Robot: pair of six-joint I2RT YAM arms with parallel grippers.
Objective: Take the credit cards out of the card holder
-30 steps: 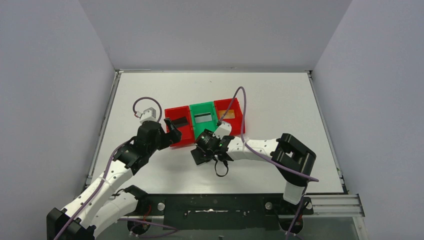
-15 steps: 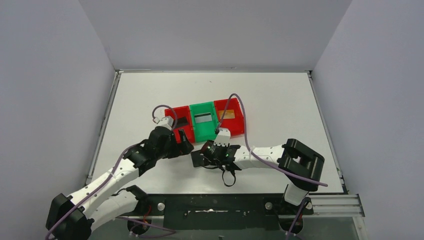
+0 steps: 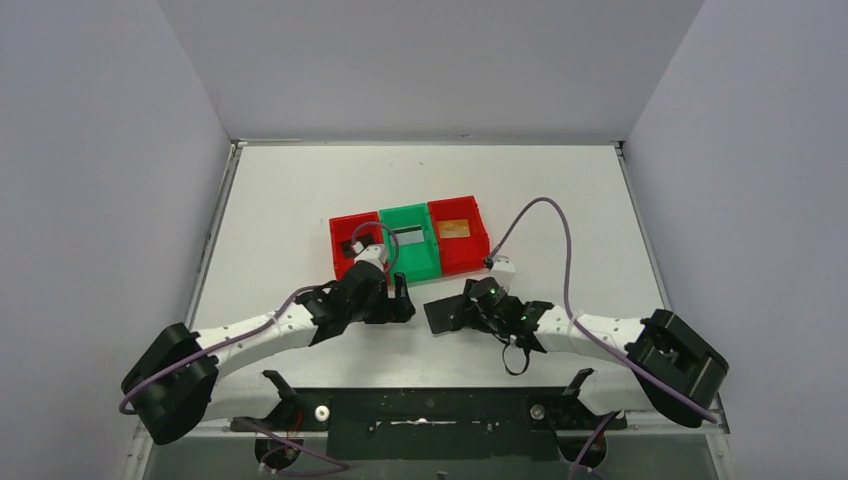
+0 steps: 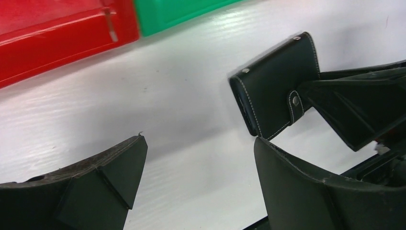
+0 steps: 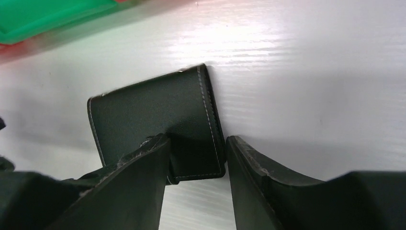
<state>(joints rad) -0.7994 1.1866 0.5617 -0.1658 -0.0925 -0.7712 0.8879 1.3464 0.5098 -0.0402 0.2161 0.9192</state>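
- Roughly at the near middle of the white desk (image 3: pixel 560 200): small flat black bifold card holder (image 3: pixel 442 315), lying closed with its snap tab (image 4: pixel 295 102) fastened, in front of the bins and between the two grippers.
- For the left arm (image 3: pixel 260 335): stretched long and low from the near-left corner, angled forward and to the right, wrist just before the near end of the left red plastic bin (image 3: pixel 343 230).
- For the left gripper (image 4: pixel 200 143): jaws spread wide, holding nothing, aimed at the card holder. Holder just past one fingertip, contact unclear.
- For the right arm (image 3: pixel 600 330): laid low along the near edge, elbow far out to the right, forearm reaching left toward the middle.
- For the right gripper (image 5: pixel 197 141): jaws about half closed over the holder's tab edge. One finger (image 5: pixel 139 182) overlapping the black face, the other just beside the stitched side edge. Impossible to tell whether anything is actually pinched.
- Beyond the grippers: green plastic bin (image 3: pixel 415 262) with a silver-grey card (image 3: pixel 405 236) inside, and right red plastic bin (image 3: pixel 468 255) with an orange-gold card (image 3: pixel 453 229) inside.
- Over the left red plastic bin: the left wrist and its purple cable (image 3: pixel 388 245), hiding part of the inside.
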